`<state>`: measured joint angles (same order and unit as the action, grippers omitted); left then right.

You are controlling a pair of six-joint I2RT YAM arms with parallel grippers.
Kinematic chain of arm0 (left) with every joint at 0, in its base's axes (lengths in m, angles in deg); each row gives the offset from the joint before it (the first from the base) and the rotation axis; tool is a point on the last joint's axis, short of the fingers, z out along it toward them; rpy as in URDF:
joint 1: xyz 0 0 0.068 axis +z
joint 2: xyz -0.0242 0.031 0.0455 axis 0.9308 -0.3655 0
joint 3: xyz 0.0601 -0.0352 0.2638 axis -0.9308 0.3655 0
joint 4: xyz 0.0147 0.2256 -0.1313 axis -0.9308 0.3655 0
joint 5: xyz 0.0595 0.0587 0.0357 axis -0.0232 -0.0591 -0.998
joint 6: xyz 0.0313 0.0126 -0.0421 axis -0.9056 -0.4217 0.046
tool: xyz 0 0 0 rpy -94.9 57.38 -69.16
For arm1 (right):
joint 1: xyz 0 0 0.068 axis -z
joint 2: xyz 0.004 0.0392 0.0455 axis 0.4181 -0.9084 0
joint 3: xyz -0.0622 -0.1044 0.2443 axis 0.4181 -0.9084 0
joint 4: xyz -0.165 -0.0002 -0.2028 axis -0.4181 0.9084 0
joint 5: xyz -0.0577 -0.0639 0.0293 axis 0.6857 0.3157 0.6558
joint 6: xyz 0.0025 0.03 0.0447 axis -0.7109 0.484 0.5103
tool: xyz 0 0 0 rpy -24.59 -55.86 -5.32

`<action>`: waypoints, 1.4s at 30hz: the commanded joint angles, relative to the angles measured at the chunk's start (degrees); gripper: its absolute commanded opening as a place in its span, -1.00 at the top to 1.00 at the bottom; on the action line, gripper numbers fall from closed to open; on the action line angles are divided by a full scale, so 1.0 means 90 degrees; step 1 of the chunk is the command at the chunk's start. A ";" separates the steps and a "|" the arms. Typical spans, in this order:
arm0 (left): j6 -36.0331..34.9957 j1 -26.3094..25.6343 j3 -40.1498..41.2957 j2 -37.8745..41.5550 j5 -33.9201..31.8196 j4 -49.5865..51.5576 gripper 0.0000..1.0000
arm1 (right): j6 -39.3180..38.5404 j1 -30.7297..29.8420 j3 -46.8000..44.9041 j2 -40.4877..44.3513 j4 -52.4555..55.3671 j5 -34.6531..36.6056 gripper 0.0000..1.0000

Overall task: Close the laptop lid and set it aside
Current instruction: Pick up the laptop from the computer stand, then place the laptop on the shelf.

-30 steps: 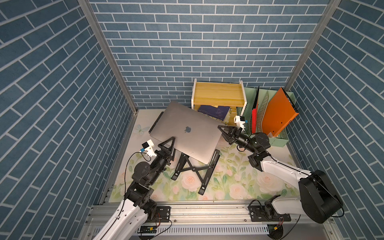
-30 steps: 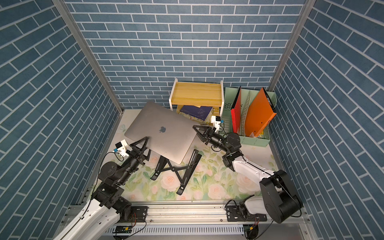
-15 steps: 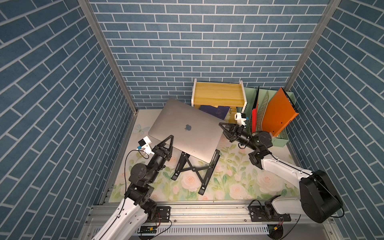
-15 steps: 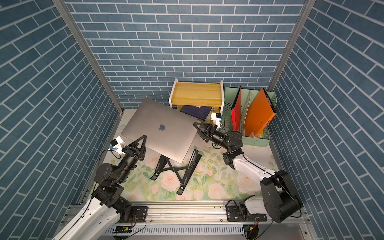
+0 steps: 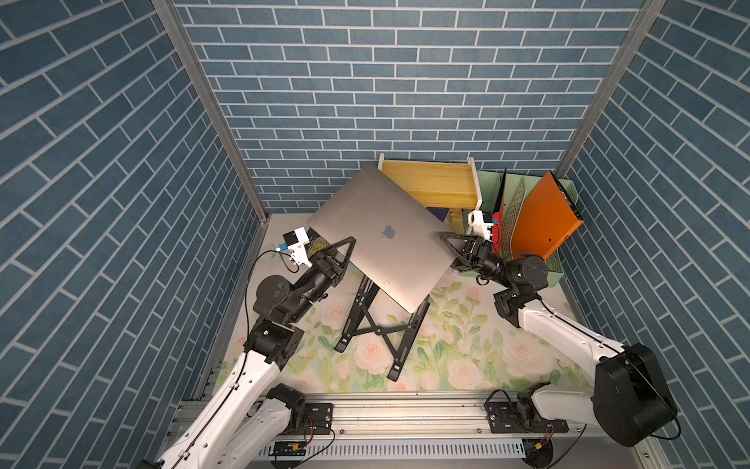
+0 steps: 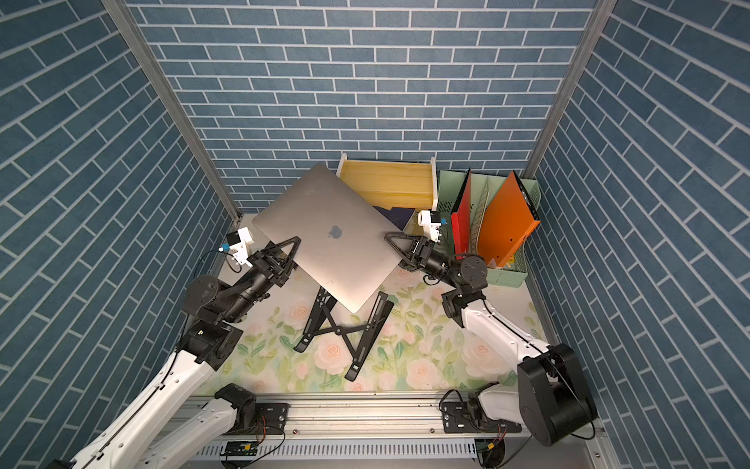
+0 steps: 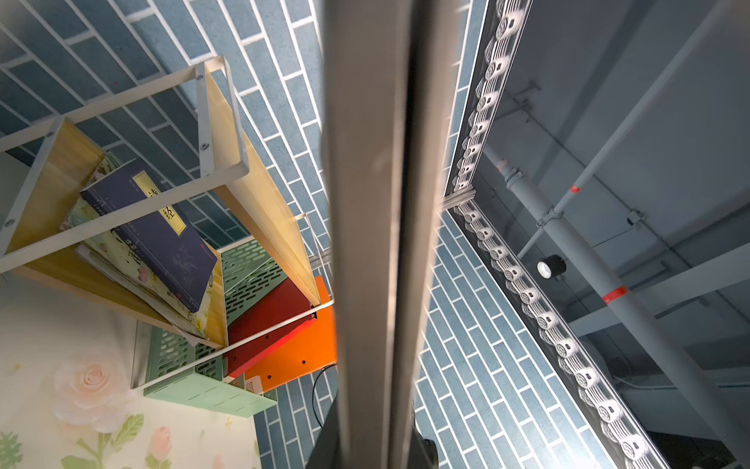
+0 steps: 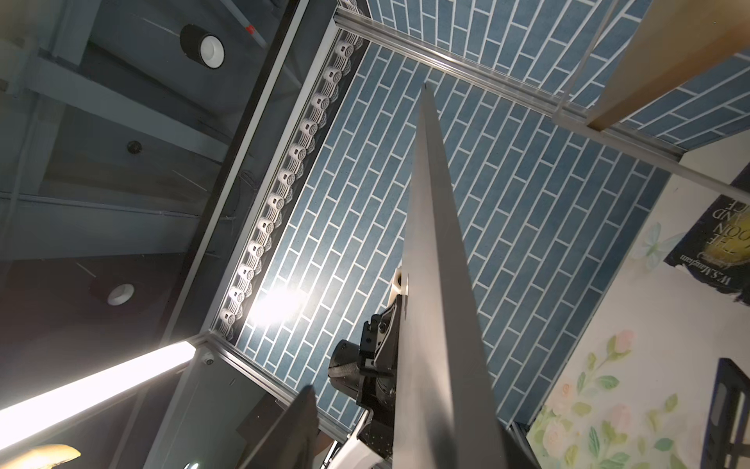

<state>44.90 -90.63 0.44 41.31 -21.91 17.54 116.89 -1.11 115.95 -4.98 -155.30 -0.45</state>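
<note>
The grey laptop (image 5: 385, 239) (image 6: 328, 243) hangs tilted in the air above the stand, its lid shut and the apple logo facing up. My left gripper (image 5: 345, 253) (image 6: 294, 251) is shut on the laptop's left edge; in the left wrist view that edge (image 7: 373, 203) runs straight out from between the jaws. My right gripper (image 5: 450, 251) (image 6: 395, 249) is at the laptop's right edge with its jaws open around it. In the right wrist view one dark finger (image 8: 292, 426) stands clear of the laptop's edge (image 8: 434, 284).
A black X-shaped folding stand (image 5: 377, 325) sits on the floral mat under the laptop. At the back are a wooden shelf (image 5: 434, 182) with books and a green file rack (image 5: 556, 264) holding an orange folder (image 5: 544, 219). A dark paperback (image 8: 714, 239) lies at the back left.
My left gripper has shut on the laptop's left edge and my right gripper has opened. The laptop has risen, its far corner now up in front of the shelf.
</note>
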 commanded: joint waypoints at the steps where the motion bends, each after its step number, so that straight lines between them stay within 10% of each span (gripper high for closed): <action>1: -0.0257 0.0176 -0.0522 -0.0183 0.0342 -0.0509 1.00 | -0.0895 0.0037 0.0254 0.0514 0.0507 -0.0445 -0.05; 15: -0.0210 0.0196 -0.1411 -0.1564 0.0998 -0.1170 1.00 | -0.0400 0.0028 -0.0417 0.1210 0.0133 0.0637 0.81; 25: -0.1045 0.0310 -0.1588 -0.1497 -0.0212 0.0192 -0.63 | 0.0206 0.0035 -0.0808 0.1394 -0.1327 0.1948 1.00; 33: -0.2097 0.0342 -0.0805 0.0362 -0.2729 0.2098 -0.90 | 0.0215 0.0037 -0.0820 0.1235 -0.1824 0.2872 1.00; 42: -0.1913 0.0336 0.0835 0.1480 -0.1412 0.1035 -0.99 | -0.0641 -0.0347 -0.0407 0.0906 -0.1489 0.4381 1.00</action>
<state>28.02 -87.85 6.21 55.69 -39.50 29.08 115.49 -2.51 107.53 1.95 -158.45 29.91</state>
